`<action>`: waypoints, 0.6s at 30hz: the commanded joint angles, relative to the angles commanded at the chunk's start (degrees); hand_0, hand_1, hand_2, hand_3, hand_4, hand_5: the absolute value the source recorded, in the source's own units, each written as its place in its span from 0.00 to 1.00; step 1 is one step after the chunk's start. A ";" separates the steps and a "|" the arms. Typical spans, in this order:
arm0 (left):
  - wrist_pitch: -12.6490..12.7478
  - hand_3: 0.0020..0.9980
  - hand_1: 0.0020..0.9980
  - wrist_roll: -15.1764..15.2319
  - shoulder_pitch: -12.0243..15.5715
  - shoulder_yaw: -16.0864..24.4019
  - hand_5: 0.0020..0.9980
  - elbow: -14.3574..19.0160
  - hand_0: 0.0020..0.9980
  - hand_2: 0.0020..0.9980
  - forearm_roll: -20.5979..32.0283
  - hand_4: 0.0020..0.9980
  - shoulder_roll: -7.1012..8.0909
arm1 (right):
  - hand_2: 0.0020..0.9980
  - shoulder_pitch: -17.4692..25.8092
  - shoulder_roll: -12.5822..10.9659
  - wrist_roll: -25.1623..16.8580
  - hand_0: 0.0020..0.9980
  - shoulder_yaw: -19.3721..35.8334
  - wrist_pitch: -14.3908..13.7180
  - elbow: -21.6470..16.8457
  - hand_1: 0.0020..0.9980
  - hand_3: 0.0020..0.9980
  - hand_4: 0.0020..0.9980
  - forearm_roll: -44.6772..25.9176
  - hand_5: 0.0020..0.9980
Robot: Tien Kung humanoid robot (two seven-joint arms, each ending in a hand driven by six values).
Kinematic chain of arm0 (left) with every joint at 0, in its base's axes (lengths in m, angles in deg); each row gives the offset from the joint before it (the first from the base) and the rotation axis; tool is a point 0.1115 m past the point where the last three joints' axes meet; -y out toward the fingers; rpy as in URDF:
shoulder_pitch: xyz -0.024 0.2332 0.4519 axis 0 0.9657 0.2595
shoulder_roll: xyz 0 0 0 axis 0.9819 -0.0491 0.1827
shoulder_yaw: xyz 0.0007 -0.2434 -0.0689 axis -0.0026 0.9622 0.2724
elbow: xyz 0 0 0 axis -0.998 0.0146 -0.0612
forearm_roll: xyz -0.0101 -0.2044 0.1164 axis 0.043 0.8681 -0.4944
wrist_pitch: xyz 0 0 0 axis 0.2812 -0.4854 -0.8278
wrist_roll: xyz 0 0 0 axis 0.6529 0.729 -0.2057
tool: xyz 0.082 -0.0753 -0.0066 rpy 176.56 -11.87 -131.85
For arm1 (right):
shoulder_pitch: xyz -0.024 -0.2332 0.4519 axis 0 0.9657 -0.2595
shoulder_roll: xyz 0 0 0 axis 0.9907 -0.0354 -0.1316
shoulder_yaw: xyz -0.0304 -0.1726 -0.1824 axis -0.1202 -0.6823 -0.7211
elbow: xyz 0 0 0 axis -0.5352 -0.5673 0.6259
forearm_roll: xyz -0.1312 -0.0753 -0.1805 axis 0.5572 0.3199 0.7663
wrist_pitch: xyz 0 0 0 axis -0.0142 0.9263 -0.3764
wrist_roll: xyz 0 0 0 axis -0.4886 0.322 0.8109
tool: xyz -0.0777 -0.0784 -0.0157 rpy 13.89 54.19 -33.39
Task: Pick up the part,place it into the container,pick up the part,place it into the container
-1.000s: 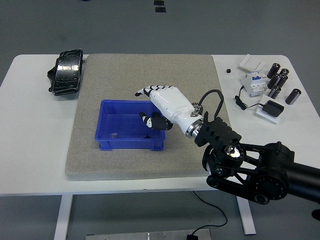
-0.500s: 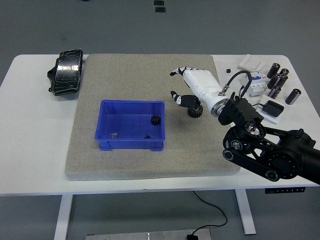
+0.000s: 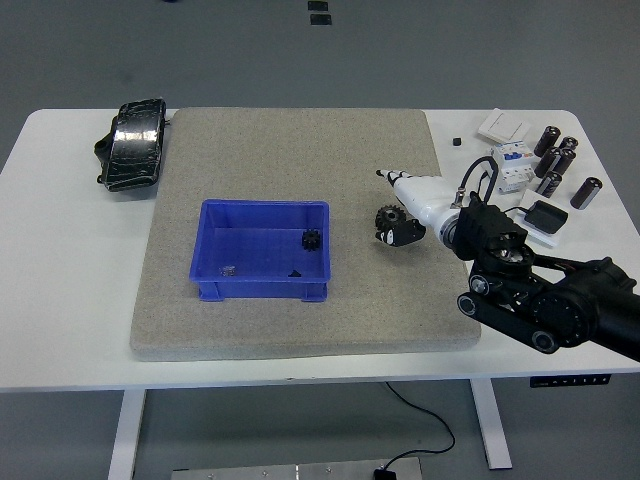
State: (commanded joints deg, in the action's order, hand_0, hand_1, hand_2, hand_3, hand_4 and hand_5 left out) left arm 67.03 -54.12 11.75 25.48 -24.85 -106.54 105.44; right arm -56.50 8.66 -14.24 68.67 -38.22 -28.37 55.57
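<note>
Head view: right hand (image 3: 408, 205) fingers open at black gear (image 3: 388, 217) on mat, right of blue container (image 3: 262, 289).

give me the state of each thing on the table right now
blue container: open-topped, on the grey mat, holds a small black gear
grey mat: flat on the white table
black gear: on the mat, right of the container, at the fingers
right hand: lowered at that gear, grasp unclear
black foot pedal: idle, far left corner

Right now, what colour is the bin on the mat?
Blue. The bin shows best in the head view.
</note>
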 joint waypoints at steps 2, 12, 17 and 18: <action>0.00 0.56 0.67 -0.04 -0.04 0.05 0.49 0.01 0.68 0.60 -0.10 0.49 0.03 | 1.00 -0.35 0.23 -0.12 0.55 -0.87 0.00 0.73 0.75 1.00 0.89 -0.52 0.35; -0.08 0.56 0.67 -0.02 -0.49 0.22 0.49 -0.03 0.68 0.61 -0.47 0.49 0.14 | 0.96 -2.47 1.40 -1.20 0.53 -5.50 -0.67 4.27 0.73 1.00 0.89 -3.33 0.36; -0.01 0.56 0.67 -0.07 -0.45 0.23 0.49 0.01 0.68 0.60 -0.50 0.49 0.14 | 0.76 -2.73 1.37 -0.91 0.49 -5.75 0.27 4.81 0.66 0.86 0.81 -4.15 0.33; -0.02 0.56 0.67 -0.07 -0.46 0.23 0.49 0.02 0.68 0.60 -0.51 0.49 0.13 | 0.76 -2.74 1.37 -0.90 0.49 -5.78 0.30 4.85 0.66 0.86 0.81 -4.21 0.33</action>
State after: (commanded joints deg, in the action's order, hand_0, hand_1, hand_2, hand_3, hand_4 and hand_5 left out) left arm 67.00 -54.20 11.28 25.70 -24.83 -107.05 105.57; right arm -59.25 10.03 -15.14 62.89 -37.92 -23.52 51.36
